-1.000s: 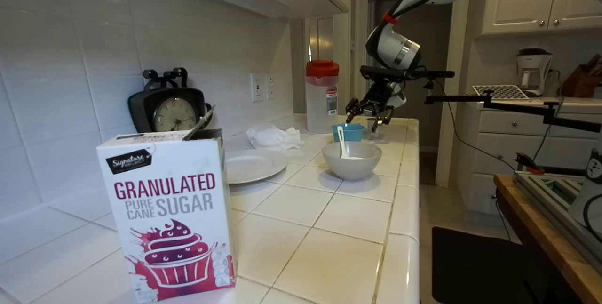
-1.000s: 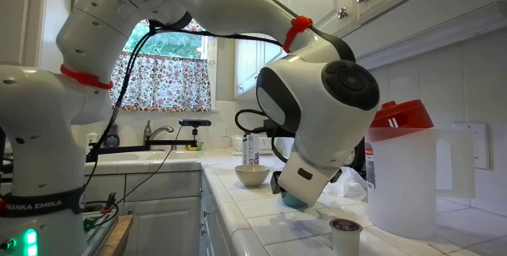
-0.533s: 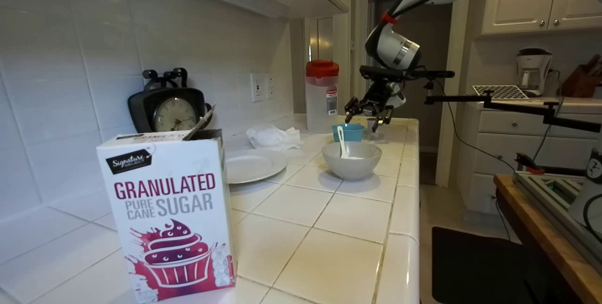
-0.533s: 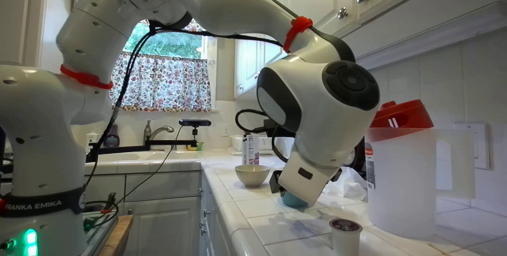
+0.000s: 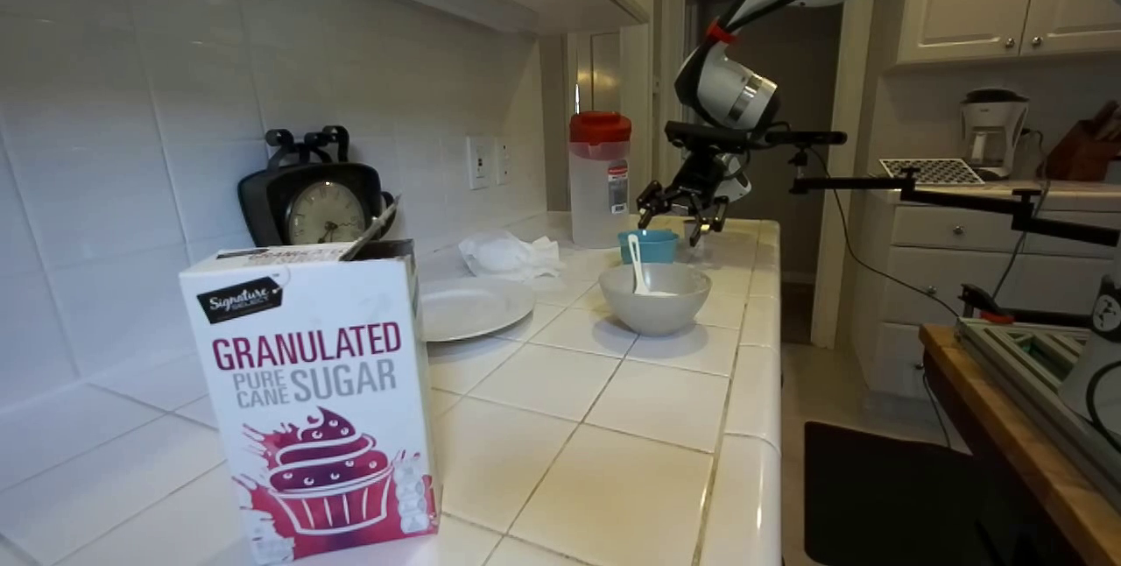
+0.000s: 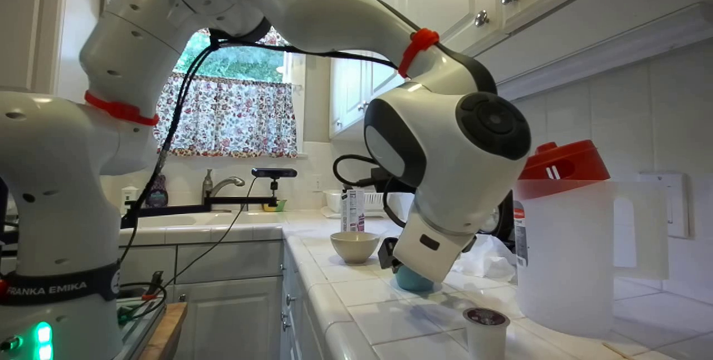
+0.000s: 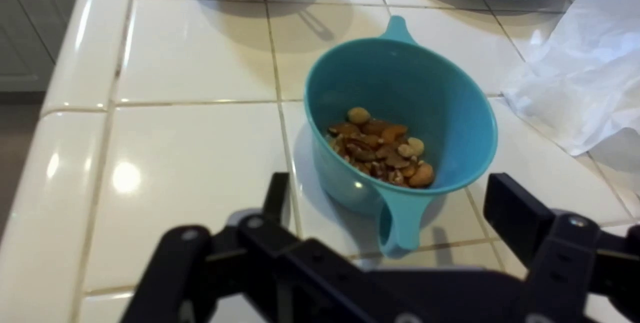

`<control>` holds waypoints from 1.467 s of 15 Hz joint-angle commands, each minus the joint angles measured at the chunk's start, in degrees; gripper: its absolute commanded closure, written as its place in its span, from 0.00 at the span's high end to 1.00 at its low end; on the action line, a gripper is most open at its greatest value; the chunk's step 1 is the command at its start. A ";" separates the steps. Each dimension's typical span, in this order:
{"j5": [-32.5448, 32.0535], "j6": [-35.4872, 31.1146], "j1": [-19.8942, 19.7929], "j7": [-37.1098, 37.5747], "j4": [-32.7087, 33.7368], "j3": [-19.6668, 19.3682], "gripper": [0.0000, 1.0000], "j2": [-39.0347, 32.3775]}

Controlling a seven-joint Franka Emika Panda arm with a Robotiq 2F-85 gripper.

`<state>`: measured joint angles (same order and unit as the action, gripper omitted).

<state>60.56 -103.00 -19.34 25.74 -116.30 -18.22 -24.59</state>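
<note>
My gripper (image 7: 391,198) stands open with nothing between its pads. Its black fingers (image 7: 515,213) are spread to either side of the handle (image 7: 405,218) of a light-blue cup (image 7: 340,190), apart from it in the wrist view. Mixed nuts (image 7: 382,150) cover the bottom of the cup, which sits upright on the white tiles. In both exterior views the cup (image 5: 650,248) is just below the gripper (image 5: 670,228); the hand partly covers the cup (image 6: 412,280) in an exterior view, and there the fingertips are hidden.
A grey bowl (image 5: 657,307) with a white spoon (image 5: 637,261) stands near the cup. A plate (image 5: 482,307), crumpled paper (image 5: 510,255), a red-lidded pitcher (image 6: 565,254) and a small pod (image 6: 486,332) are also on the counter. A sugar box (image 5: 315,408) and clock (image 5: 324,207) stand farther along.
The gripper has shifted a little toward the bowl, with its fingers spread a touch wider. The cup and the other objects have stayed in place.
</note>
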 commanded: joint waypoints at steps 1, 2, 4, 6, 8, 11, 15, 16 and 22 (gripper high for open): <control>0.91 0.44 -0.63 0.98 1.35 -0.31 1.00 -1.14; 0.92 0.45 -0.85 1.11 1.45 -0.49 1.00 -1.25; 0.95 0.07 -1.11 1.17 1.47 -0.75 1.00 -1.32; 1.05 0.10 -1.19 1.15 1.48 -0.77 1.00 -1.23; 1.09 0.08 -1.11 1.20 1.52 -0.68 1.00 -1.18; 1.10 0.17 -1.08 1.21 1.77 -0.50 1.00 -1.35; 0.03 -0.34 -0.83 0.03 0.72 -0.62 0.83 -0.58; 0.03 -0.34 -0.83 0.03 0.77 -0.61 0.75 -0.62; 0.03 -0.33 -0.84 0.04 0.95 -0.60 0.66 -0.79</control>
<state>60.62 -103.55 -20.19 25.75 -115.58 -18.69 -25.23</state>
